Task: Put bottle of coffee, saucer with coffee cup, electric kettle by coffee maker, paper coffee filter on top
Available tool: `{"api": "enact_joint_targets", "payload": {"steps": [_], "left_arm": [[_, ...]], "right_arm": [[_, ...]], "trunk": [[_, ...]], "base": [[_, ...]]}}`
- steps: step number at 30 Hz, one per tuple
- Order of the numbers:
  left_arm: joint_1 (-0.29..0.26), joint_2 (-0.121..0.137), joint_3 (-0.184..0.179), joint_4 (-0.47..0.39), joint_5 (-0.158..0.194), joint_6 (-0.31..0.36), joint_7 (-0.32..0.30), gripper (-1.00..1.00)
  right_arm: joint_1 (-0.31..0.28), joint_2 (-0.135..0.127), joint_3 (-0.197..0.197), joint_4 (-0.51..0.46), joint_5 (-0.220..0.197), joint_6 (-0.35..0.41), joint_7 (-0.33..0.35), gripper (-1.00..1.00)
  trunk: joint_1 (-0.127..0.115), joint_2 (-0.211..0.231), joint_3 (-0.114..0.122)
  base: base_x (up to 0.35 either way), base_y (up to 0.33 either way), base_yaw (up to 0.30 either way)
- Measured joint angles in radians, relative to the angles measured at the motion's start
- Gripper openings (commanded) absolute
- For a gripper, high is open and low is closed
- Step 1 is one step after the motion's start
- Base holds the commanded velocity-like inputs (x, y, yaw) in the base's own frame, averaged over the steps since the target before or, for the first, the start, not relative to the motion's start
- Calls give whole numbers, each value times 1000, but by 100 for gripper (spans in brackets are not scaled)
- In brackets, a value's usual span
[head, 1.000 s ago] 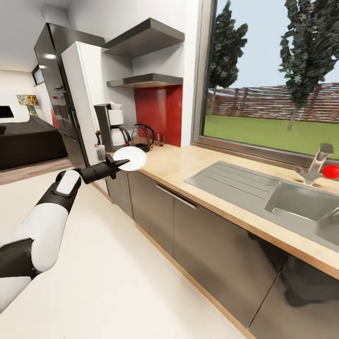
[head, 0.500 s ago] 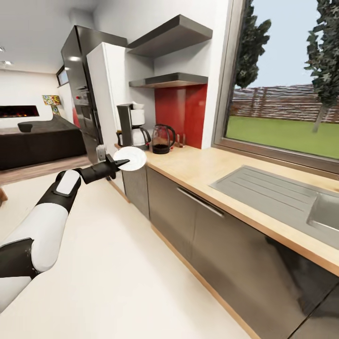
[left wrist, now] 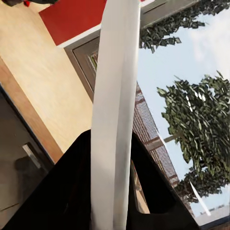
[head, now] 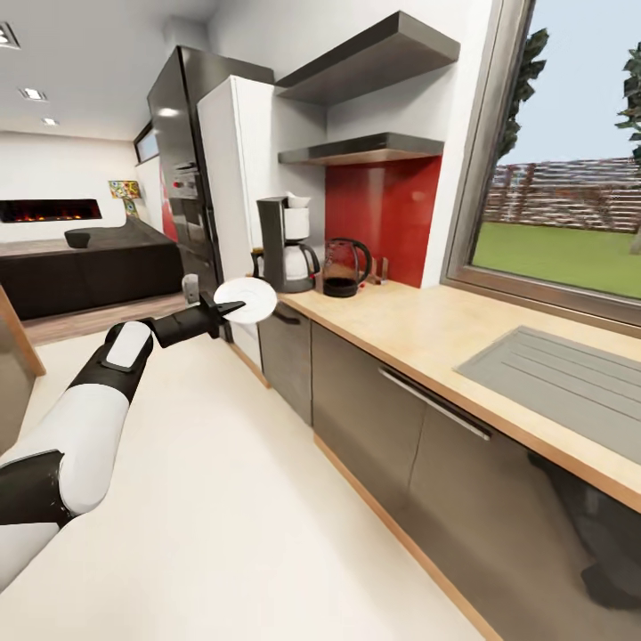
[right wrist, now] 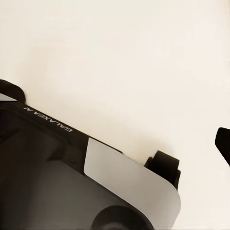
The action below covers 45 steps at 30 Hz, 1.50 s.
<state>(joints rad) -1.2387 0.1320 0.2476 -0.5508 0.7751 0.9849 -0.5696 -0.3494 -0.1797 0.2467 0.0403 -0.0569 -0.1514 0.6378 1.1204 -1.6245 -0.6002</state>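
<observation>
Head view: the left gripper (head: 224,310) pinches the saucer (head: 247,299) by its rim, out over open floor (head: 223,499), short of the countertop (head: 418,329) end. Coffee maker (head: 283,245) and kettle (head: 342,267) stand at its far end. The camera has swung left since earlier; the sink basin is gone from view.

Left wrist view: saucer edge-on between the fingers (left wrist: 67,191).

Right wrist view: floor and robot body; I cannot tell that gripper's state.

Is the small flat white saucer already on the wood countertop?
No. The small flat white saucer is held in the left gripper, off the countertop.
</observation>
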Motion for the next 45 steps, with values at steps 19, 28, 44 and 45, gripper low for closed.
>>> {"api": "enact_joint_targets", "payload": {"steps": [19,28,44,45], "left_arm": [[0,0,0,3,0,0,0,-100],[0,0,0,4,0,0,0,-100],[0,0,-1,4,1,0,0,-100],[0,0,-1,4,1,0,0,-100]], "right_arm": [[0,0,0,1,-1,1,-1,100],[0,0,0,1,-1,2,-1,100],[0,0,0,1,-1,2,-1,100],[0,0,0,1,-1,2,-1,100]], "trunk": [[0,0,0],[0,0,0],[0,0,0],[0,0,0]], "base": [[275,224,1],[302,178,0],[189,109,-141],[12,7,-264]]}}
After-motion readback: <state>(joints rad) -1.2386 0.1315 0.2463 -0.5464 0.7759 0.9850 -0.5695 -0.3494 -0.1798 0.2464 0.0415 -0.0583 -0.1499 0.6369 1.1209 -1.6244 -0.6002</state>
